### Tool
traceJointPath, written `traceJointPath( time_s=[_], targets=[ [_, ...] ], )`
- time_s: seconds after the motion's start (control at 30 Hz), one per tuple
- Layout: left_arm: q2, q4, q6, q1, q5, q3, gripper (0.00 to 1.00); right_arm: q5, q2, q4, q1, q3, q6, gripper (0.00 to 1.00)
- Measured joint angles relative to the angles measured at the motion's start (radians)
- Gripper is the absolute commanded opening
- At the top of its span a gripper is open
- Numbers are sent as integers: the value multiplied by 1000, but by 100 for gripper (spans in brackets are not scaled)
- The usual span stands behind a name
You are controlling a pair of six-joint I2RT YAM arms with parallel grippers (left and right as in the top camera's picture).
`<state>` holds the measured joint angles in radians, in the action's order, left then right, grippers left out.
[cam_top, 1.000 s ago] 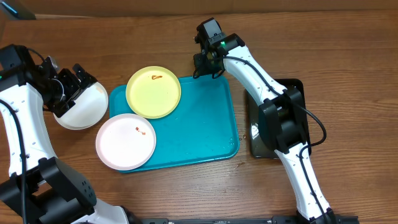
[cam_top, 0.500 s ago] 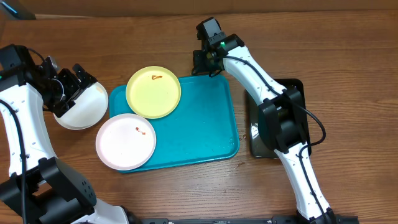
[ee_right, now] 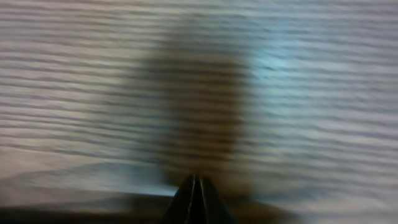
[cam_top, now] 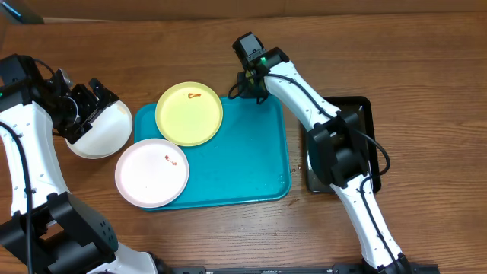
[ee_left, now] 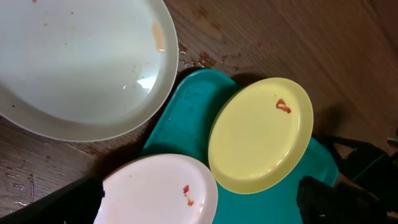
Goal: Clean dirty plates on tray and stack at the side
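Note:
The turquoise tray (cam_top: 236,152) lies mid-table. A pale yellow-green plate (cam_top: 189,114) with a red smear sits on its far left corner and also shows in the left wrist view (ee_left: 261,134). A white plate (cam_top: 152,173) with a small smear overhangs the tray's front left edge; it also shows in the left wrist view (ee_left: 155,186). Another white plate (cam_top: 99,131) lies on the table left of the tray, seen wet in the left wrist view (ee_left: 74,62). My left gripper (cam_top: 93,97) (ee_left: 193,208) is open above this plate. My right gripper (cam_top: 245,82) (ee_right: 194,185) is shut at the tray's far edge, over blurred wood.
A glossy black tray (cam_top: 362,106) lies at the right, partly under the right arm. Water drops and crumbs spot the wood by the left white plate (ee_left: 199,59). Bare wooden table surrounds the trays.
My right gripper has moved down at the tray's far edge. The tray and the two plates on it have shifted slightly. The left arm has not moved.

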<state>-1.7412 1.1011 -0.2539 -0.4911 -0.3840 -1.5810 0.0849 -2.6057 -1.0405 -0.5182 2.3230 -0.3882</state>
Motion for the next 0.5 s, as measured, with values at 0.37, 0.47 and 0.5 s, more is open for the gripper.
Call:
traceJointPath(
  time_s=[0.37, 0.47, 0.5],
  targets=[
    [0, 0, 0, 0, 0, 0, 100, 39, 14, -86, 58, 1, 2, 4],
    [0, 0, 0, 0, 0, 0, 100, 46, 23, -101, 74, -6, 19, 4],
    [0, 0, 0, 0, 0, 0, 100, 50, 30, -110, 79, -10, 27, 5]
  ],
)
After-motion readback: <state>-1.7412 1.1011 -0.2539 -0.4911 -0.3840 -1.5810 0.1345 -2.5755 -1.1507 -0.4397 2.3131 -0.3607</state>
